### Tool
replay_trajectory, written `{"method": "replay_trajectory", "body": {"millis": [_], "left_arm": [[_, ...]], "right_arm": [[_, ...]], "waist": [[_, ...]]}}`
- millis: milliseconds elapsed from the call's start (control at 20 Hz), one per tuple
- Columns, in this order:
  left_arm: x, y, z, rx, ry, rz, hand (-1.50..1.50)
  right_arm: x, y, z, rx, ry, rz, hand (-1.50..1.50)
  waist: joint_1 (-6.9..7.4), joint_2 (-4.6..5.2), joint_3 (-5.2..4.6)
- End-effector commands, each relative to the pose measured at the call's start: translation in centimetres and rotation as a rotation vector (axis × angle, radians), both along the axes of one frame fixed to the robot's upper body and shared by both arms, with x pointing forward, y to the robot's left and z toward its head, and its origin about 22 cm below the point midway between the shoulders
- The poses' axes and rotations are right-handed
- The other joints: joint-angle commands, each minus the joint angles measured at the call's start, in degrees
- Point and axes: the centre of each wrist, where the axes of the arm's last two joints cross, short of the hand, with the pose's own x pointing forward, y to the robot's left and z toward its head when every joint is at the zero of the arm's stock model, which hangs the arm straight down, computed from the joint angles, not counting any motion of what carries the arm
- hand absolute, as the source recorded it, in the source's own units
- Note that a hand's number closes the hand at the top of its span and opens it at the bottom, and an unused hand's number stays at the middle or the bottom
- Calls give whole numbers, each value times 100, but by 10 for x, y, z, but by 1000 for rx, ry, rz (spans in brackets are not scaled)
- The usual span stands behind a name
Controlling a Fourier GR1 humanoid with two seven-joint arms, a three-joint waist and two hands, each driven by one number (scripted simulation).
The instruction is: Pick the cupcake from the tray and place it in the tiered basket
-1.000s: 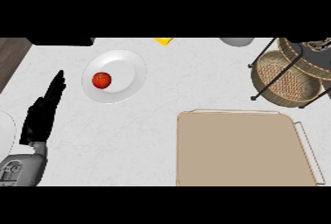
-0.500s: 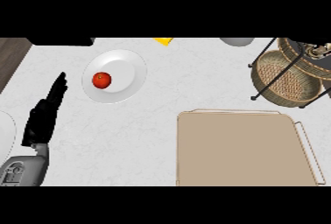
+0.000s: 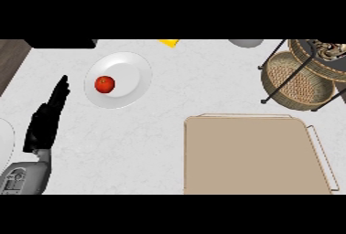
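Observation:
A tan tray (image 3: 250, 153) lies at the lower right of the counter; nothing shows on its surface. The tiered wicker basket (image 3: 297, 82) on a black wire frame stands at the upper right. In its top tier at the far right edge sits a brownish object (image 3: 330, 48), too cut off to identify. My left hand (image 3: 47, 119) rests at the left of the view, fingers straight and pointing up the counter, holding nothing. My right hand does not show. I see no cupcake plainly.
A white plate (image 3: 128, 75) with a red tomato (image 3: 104, 84) lies at the upper left, just right of my left fingertips. A yellow piece (image 3: 169, 43) and a grey bowl (image 3: 245, 43) sit at the far edge. Another white plate's rim (image 3: 4, 141) shows at the left edge.

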Motion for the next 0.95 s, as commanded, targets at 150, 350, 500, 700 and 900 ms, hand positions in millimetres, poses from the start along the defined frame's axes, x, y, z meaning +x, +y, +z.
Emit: {"method": "replay_trajectory", "body": {"millis": [150, 350, 500, 700, 900], "left_arm": [[-4, -3, -6, 16, 2, 12, 0], [-12, 12, -2, 26, 0, 27, 0], [-26, -4, -8, -6, 13, 40, 0], [-8, 3, 7, -2, -5, 44, 0], [-22, 3, -12, 4, 5, 9, 0]], "right_arm": [[-30, -53, 51, 92, -47, -129, -150], [-69, -91, 55, 197, -16, -142, -150], [-104, -119, 51, 218, 14, -143, -150], [-155, -154, 35, 222, 2, -115, -150], [-203, -188, 23, 285, -75, -91, -150]], "waist": [[-36, 2, 8], [-161, -40, 7], [-167, -56, 10], [-173, -31, 11], [-180, -24, 11]]}}
